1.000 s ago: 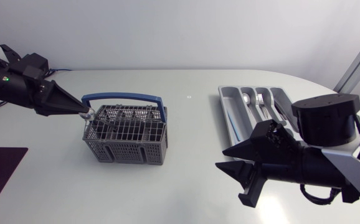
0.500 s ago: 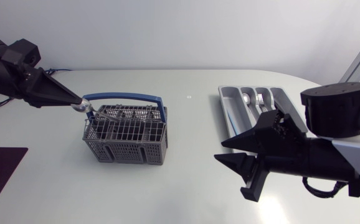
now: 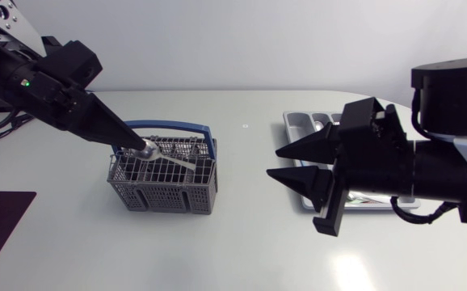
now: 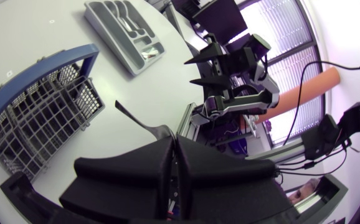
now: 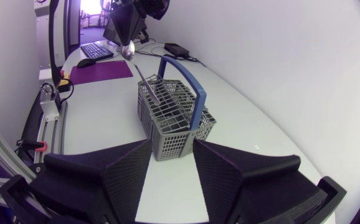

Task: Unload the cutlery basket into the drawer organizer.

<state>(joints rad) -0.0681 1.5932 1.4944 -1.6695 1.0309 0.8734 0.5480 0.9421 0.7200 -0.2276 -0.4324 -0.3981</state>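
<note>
My left tool [image 3: 139, 146], clenched on one spoon [image 3: 171, 158], has lifted it slanting over the one basket [image 3: 162, 194]; my right tool [image 3: 274, 162], released, has swung up by the one organizer [image 3: 298, 120].

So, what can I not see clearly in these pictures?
- Head view: the right arm covers most of the drawer organizer; its contents are hidden.
- Head and right wrist views: the basket mesh hides whether cutlery remains inside.
- Left wrist view: the spoon in the left claw is only a dark shape; the organizer's contents are too small.
</note>
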